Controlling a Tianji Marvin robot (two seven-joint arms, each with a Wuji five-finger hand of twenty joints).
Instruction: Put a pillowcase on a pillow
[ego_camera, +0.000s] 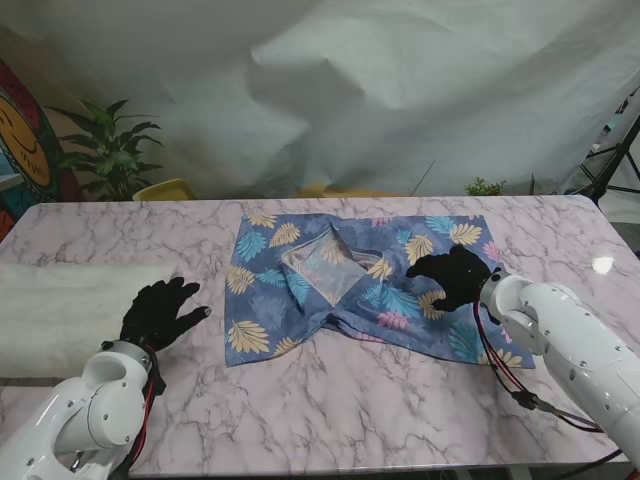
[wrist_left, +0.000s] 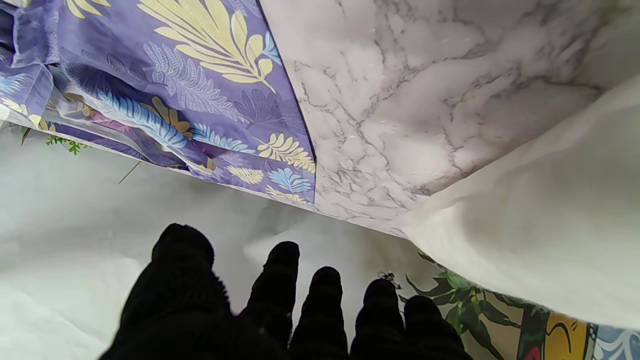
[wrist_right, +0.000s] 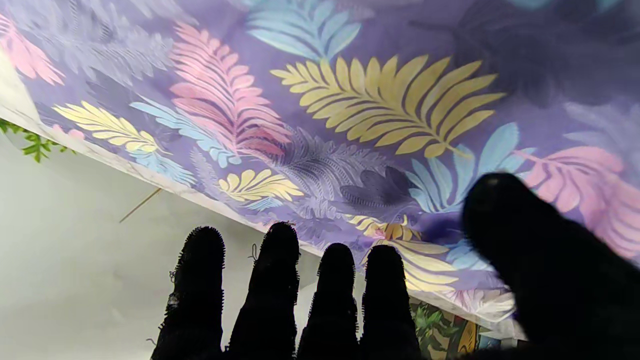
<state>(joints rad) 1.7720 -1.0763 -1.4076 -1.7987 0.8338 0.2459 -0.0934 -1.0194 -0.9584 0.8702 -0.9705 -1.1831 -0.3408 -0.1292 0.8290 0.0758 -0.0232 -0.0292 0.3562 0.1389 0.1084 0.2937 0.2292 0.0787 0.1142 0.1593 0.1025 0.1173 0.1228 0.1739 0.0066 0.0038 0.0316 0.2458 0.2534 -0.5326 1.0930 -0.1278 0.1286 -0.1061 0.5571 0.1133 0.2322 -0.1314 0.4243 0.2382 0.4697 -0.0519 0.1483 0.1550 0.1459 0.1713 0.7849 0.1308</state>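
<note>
The pillowcase (ego_camera: 360, 285) lies in the middle of the marble table (ego_camera: 350, 410). It is purple-blue cloth with big leaves printed on it in yellow, light blue and pink. It is not flat. Near its middle the cloth is bunched up and folded back, and a paler patch shows there, which looks like the inside of the cloth. The edge nearer to me is wavy and pulled in toward the middle. The corner nearer to me on the left side lies flat on the table. The pillow (ego_camera: 60, 315) is white and soft looking, and it lies at the left edge of the table, well apart from the pillowcase. The left hand (ego_camera: 160, 312) wears a black glove. Its fingers (wrist_left: 280, 285) are spread apart and it holds nothing. It sits between the pillow and the pillowcase, just beside the pillow, over the bare table. The right hand (ego_camera: 452, 277) also wears a black glove and is over the right part of the pillowcase. In the right wrist view its fingers (wrist_right: 272, 280) are straight and apart, with the thumb off to one side, and no cloth is pinched between them. I cannot tell if this hand touches the cloth.
</note>
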